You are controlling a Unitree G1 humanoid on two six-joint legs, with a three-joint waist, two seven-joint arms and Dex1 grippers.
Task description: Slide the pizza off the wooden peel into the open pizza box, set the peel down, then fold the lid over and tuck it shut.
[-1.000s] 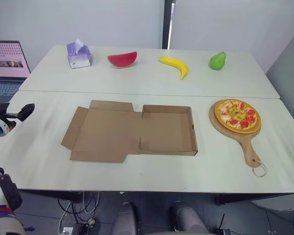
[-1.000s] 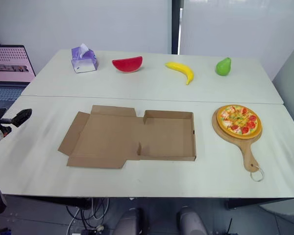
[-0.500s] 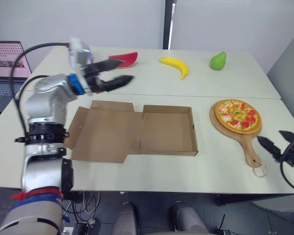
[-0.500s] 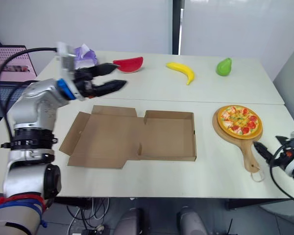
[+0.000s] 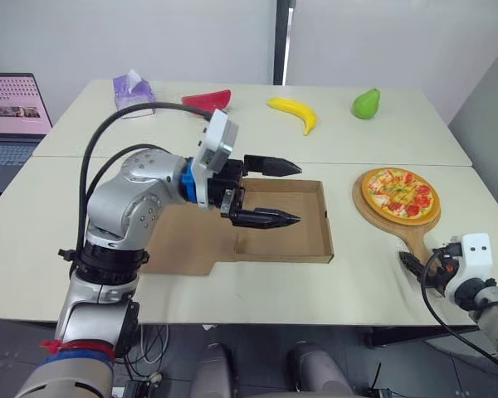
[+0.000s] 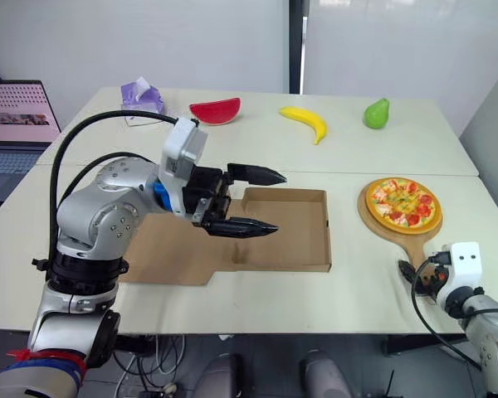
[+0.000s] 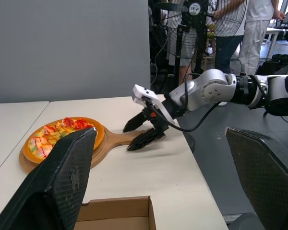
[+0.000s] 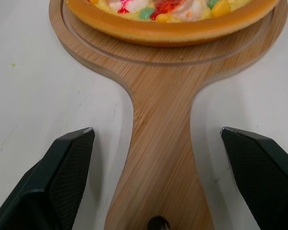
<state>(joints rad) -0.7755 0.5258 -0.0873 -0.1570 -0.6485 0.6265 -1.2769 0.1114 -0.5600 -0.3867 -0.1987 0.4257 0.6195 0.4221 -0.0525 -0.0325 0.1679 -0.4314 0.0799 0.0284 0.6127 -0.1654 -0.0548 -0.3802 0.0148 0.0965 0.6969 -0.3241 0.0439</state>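
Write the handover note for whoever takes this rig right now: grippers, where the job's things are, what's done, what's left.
Left gripper: open, holding nothing, hovering above the pizza box.
Right gripper: open, straddling the handle of the peel, not closed on it.
The pizza sits on the peel, which lies flat on the table to the right of the box. Box open, lid laid flat to its left.
Done: nothing.
Left: grip peel, slide pizza in, set peel down, fold and tuck lid.
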